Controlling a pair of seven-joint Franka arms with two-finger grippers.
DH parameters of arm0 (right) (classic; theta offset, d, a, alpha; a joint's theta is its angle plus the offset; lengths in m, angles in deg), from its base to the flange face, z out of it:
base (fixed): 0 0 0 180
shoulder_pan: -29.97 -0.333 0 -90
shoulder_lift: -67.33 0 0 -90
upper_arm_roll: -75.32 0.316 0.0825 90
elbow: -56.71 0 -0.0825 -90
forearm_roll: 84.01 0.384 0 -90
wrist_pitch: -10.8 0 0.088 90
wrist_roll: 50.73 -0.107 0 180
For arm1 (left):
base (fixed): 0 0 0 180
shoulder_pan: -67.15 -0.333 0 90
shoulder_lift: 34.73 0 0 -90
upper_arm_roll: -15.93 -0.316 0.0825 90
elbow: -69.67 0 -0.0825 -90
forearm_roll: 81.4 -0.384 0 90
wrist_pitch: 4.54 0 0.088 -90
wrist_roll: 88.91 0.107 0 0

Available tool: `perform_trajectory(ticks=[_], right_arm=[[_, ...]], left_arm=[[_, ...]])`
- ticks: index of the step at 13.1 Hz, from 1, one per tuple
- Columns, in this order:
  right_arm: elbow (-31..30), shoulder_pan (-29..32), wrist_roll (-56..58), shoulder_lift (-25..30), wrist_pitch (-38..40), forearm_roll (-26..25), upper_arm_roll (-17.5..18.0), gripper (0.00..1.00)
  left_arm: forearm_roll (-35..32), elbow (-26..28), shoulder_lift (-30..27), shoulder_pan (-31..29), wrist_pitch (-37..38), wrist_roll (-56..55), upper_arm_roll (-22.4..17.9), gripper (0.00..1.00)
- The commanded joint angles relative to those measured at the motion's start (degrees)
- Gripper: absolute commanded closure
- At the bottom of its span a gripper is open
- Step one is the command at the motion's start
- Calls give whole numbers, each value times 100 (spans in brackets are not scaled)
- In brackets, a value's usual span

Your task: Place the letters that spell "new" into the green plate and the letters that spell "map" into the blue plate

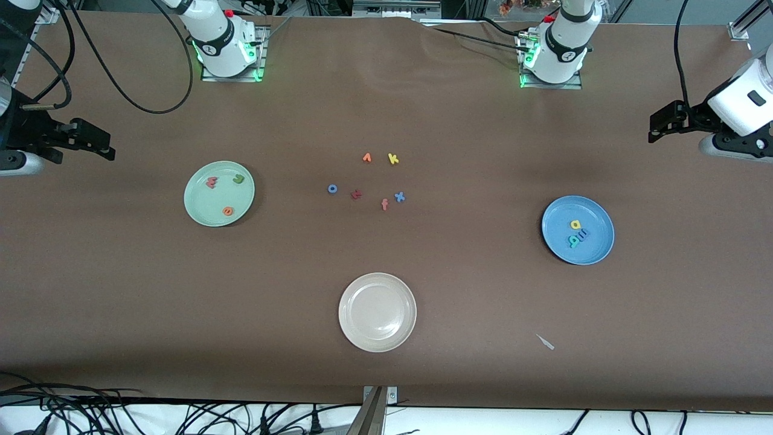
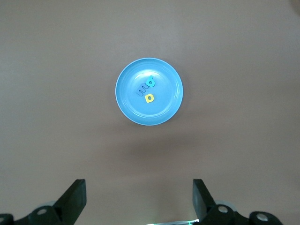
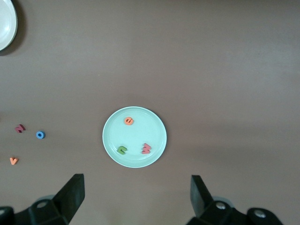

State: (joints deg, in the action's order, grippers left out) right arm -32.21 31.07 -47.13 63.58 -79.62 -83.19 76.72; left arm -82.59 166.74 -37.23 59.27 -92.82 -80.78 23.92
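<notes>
The green plate [image 1: 199, 205] [image 3: 136, 138] lies toward the right arm's end of the table and holds the salmon "w" [image 1: 211, 182], the green "n" [image 1: 239, 179] and the orange "e" [image 1: 227, 211]. Toward the left arm's end, the blue plate [image 1: 598, 248] [image 2: 164, 101] holds the yellow "a" [image 1: 576, 225], the periwinkle "m" [image 1: 583, 234] and the teal "p" [image 1: 574, 241]. My right gripper [image 1: 102, 142] [image 3: 138, 194] hangs open and empty over bare table at its end. My left gripper [image 1: 655, 128] [image 2: 139, 197] hangs the same way at the other end.
A beige plate [image 1: 362, 329] sits mid-table, nearest the front camera. Loose letters lie in the middle: an orange "v" [image 1: 366, 158], yellow "k" [image 1: 393, 159], blue "o" [image 1: 332, 189], a dark red letter [image 1: 356, 194], salmon "f" [image 1: 384, 205], blue "x" [image 1: 399, 197]. A white scrap [image 1: 545, 342] lies near the front edge.
</notes>
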Motion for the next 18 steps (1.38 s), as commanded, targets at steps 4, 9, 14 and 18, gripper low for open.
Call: perform_trajectory(ticks=[4,9,14,18], right_arm=[[-219,-5,26,102,26,67,-225,0],[-337,-31,62,305,16,155,-403,0],[-984,-49,62,822,-342,103,-264,0],[-970,-40,53,824,-388,94,-192,0]], left_arm=[[190,-127,48,-47,136,58,-34,0],[199,-109,100,-39,144,58,-8,0],[190,-118,100,-47,144,75,-26,0],[190,-109,100,-47,144,84,-17,0]])
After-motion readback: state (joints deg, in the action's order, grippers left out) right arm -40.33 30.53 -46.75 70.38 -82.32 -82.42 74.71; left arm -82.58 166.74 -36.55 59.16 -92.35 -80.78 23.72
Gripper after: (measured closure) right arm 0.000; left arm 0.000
